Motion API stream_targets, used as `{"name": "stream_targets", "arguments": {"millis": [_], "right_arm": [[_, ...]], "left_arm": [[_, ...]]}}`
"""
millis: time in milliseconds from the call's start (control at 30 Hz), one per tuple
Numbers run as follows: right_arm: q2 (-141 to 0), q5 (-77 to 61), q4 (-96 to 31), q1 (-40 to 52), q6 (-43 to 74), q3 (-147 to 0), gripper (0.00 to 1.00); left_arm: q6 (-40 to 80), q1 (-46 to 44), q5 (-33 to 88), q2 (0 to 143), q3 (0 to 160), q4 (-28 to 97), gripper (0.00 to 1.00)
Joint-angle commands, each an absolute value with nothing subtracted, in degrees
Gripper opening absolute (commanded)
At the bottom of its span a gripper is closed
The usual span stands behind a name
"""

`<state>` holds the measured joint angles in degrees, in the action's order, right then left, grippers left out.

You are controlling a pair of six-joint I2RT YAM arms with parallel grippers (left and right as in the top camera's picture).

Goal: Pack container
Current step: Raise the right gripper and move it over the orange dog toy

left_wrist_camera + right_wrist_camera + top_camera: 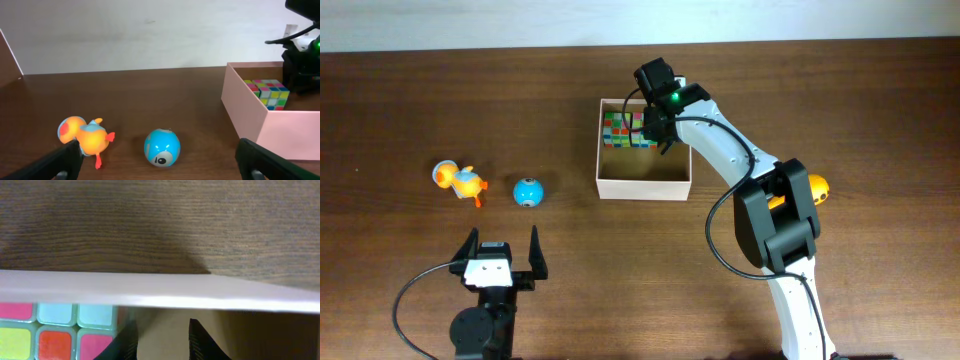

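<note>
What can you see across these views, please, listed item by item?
container: one, cream-white walls, tan inside, centre of the table.
puzzle cubes: two, multi-coloured, inside the container, far left corner.
duck toy: one, orange and blue, left on the table.
ball: one, blue, between duck toy and container.
orange thing: one, mostly hidden behind the right arm; cannot tell what.
table: one, dark brown wood.
left pincer: black, open, empty, near edge.
right pincer: black, over the container's far side, jaws slightly apart, nothing between.

Matt cardboard container (pixel 645 187) on grained wood table (pixel 420 80); glossy plastic ball (pixel 528 190).
</note>
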<state>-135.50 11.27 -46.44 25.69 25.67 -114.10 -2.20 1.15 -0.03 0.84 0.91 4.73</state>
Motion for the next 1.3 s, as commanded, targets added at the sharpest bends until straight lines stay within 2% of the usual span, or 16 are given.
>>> {"name": "stream_targets", "arguments": {"millis": [0, 700, 800, 1200, 1267], "right_arm": [[-136.35, 10.70, -45.69, 25.85, 23.97, -113.51, 0.28], [-136.35, 8.97, -43.90, 25.85, 21.69, -113.54, 0.28], [-135.98, 8.75, -44.84, 25.87, 20.82, -114.37, 0.33], [-135.24, 8.56, -63.35, 26.50, 20.78, -135.61, 0.34], [-135.24, 8.62, -67.81, 26.61, 20.78, -141.21, 0.37]], "left_arm": [[-3.07, 0.91, -0.21, 0.30, 0.49, 4.75, 0.99], [-3.07, 0.91, -0.21, 0.30, 0.49, 4.75, 0.99], [-3.07, 0.91, -0.21, 0.30, 0.49, 4.75, 0.99], [-3.07, 0.91, -0.21, 0.30, 0.49, 4.75, 0.99], [-3.07, 0.91, -0.21, 0.30, 0.49, 4.75, 0.99]]}}
